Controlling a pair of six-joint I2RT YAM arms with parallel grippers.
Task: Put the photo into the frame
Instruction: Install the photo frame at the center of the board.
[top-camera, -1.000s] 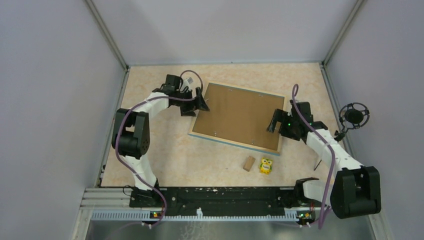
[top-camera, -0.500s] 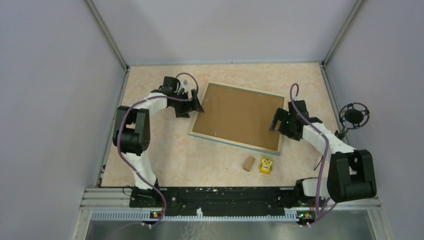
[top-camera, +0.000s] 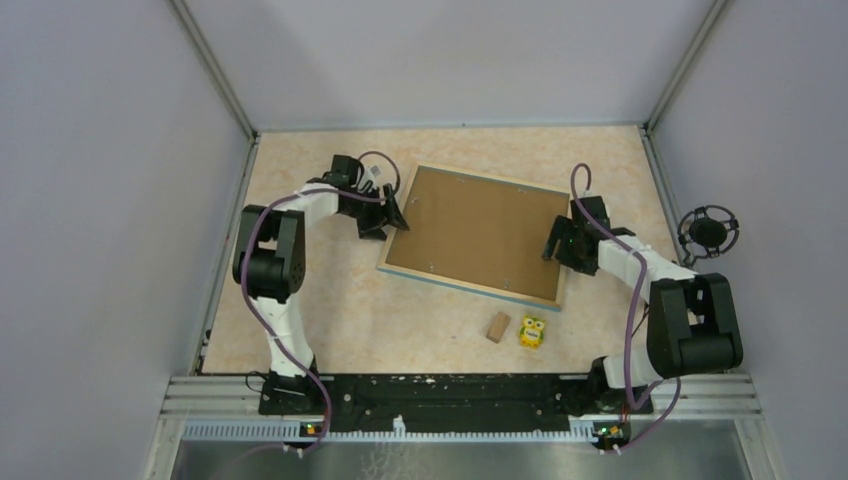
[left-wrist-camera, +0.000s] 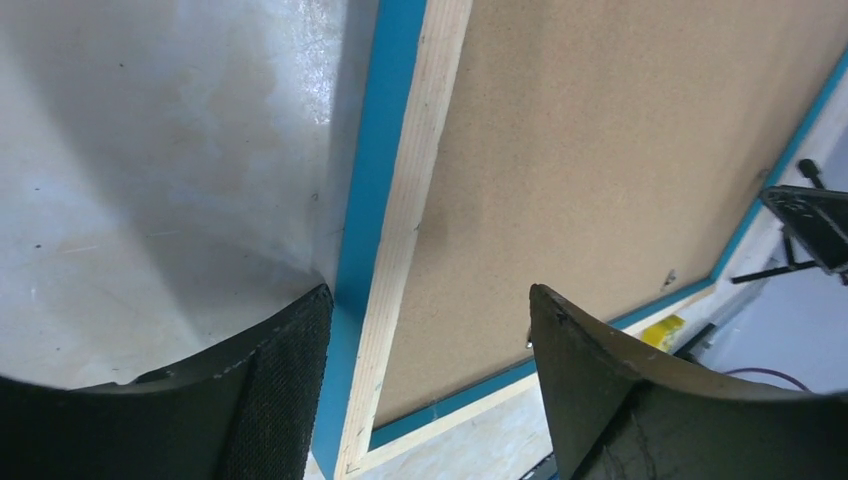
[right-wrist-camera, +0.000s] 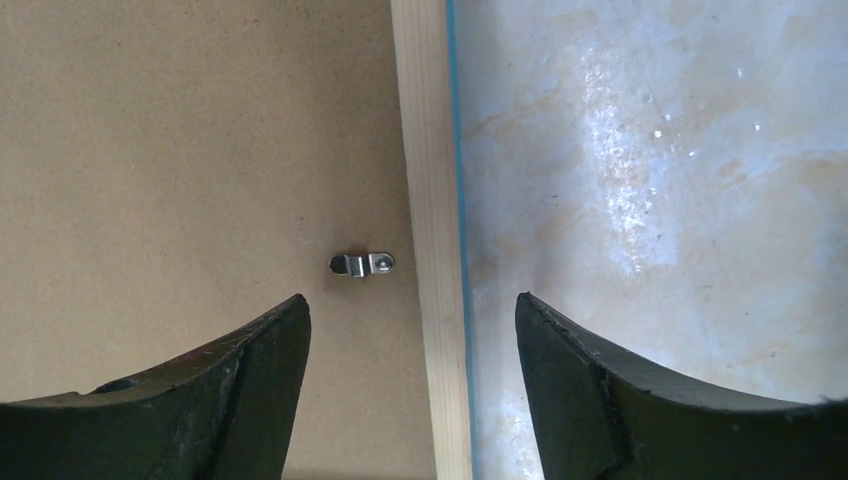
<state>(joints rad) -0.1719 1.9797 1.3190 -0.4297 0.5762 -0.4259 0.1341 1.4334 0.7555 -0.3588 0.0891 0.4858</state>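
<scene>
Nothing readable anywhere tbh. The small yellow owl-shaped toy (top-camera: 532, 331) near the worktop's front edge has a white label on its belly, but the print is way too tiny to read.

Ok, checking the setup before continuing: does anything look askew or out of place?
The frame lies face down, backing board up, turned askew to the table edges. No photo is in view. A wooden block and yellow toy sit just in front of it.

Robot test cell, laboratory type. Plain grey walls (top-camera: 100, 200) on aluminium posts (top-camera: 213, 68) enclose a beige table (top-camera: 330, 310). Left arm (top-camera: 300, 205) and right arm (top-camera: 640, 265) are bolted to a metal rail (top-camera: 450, 405).
</scene>
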